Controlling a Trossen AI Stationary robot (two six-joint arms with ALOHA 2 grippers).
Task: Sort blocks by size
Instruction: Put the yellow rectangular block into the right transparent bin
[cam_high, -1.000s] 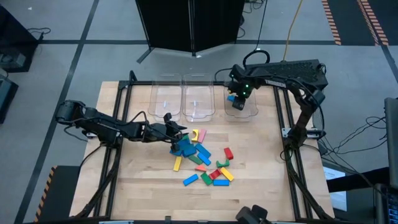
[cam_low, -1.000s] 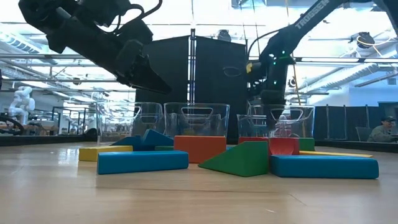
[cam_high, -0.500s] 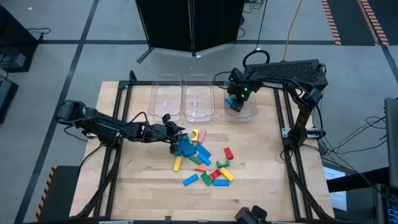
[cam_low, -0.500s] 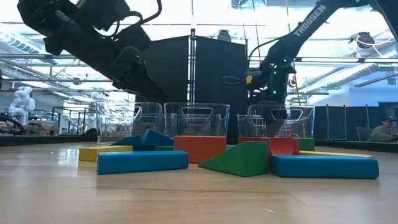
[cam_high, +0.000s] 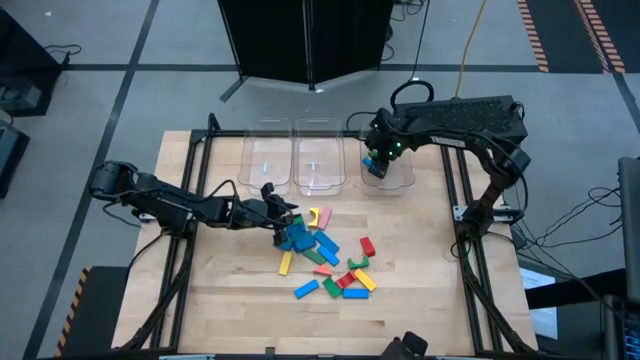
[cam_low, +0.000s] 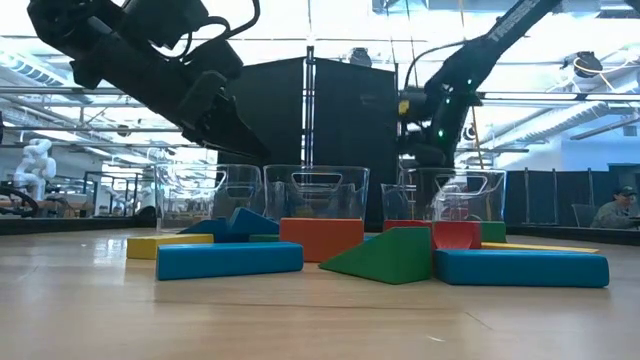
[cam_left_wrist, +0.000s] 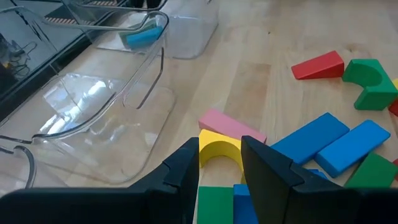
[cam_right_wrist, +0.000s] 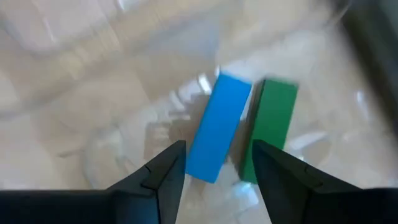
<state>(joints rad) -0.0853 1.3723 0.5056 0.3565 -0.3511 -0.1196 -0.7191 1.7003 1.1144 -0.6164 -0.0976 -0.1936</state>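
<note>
Several blocks (cam_high: 322, 258) in blue, green, red, yellow and pink lie in a loose pile on the table's middle. My left gripper (cam_high: 284, 222) is open low over the pile's left end. Its fingers stand just short of a yellow arch (cam_left_wrist: 219, 149), with a green block (cam_left_wrist: 214, 202) under them. My right gripper (cam_high: 375, 160) is open and empty in the right clear bin (cam_high: 398, 180). A blue block (cam_right_wrist: 219, 127) and a green block (cam_right_wrist: 270, 127) lie flat, side by side, on that bin's floor.
Two more clear bins (cam_high: 265, 160) (cam_high: 318, 160) stand in a row left of the right bin, at the table's far side. A pink block (cam_left_wrist: 231, 126) lies just beyond the yellow arch. Bare wood lies between bins and pile and along the near edge.
My right gripper has opened in the right bin and shifted a little toward the table's left. The blue block it held now lies on the bin's floor beside the green one.
</note>
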